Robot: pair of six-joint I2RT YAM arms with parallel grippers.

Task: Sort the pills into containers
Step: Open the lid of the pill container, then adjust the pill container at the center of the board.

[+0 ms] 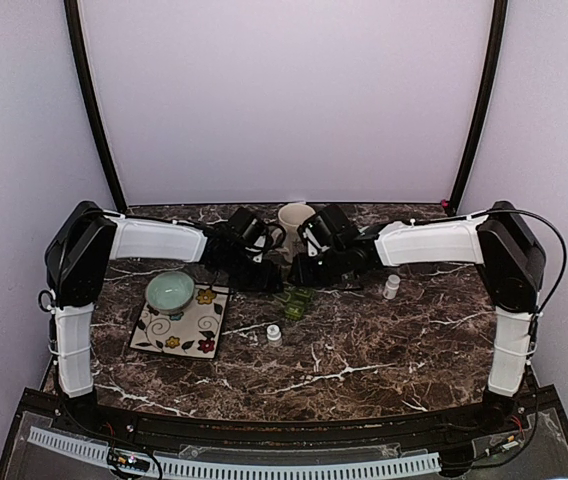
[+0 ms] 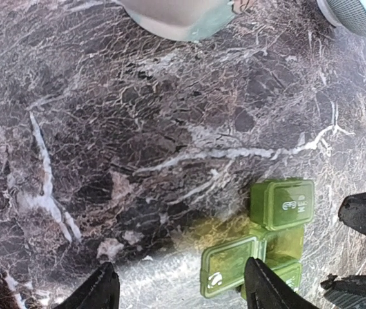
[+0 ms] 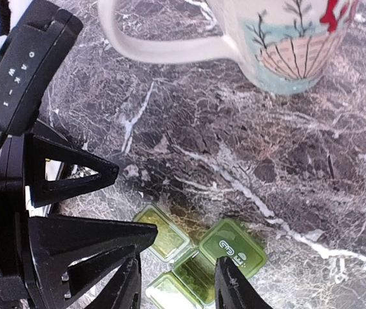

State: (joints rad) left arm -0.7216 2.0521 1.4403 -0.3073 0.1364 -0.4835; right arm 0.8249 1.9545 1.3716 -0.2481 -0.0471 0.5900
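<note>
Top external view put the green pill box (image 1: 294,300) on the marbled surface (image 1: 364,350), just in front of the mug (image 1: 294,218), with my left fingers (image 1: 264,278) and right fingers (image 1: 306,275) both crowded low over it. Left wrist view: left fingers were spread wide over bare surface, gripping nothing, with the box lying under and just beside one tip. Right wrist view: right fingers were parted astride one end of the box. I could not tell whether either tip touched it. Box read as a strip of three joined square compartments in thin translucent plastic, one lid apparently swung out to the side. Judged it very light, stiff in the body but flimsy at the lid hinges, smooth-walled, and likely to skate on this polished surface at the slightest nudge. Best hold, by my reckoning: across the short width of the strip, low on the compartment walls, never on a lid, which would only fold or snap shut. One set of fingers to pin it, the other to work. Small white bottle (image 1: 391,286) stood apart to the right. No pills made out.
</note>
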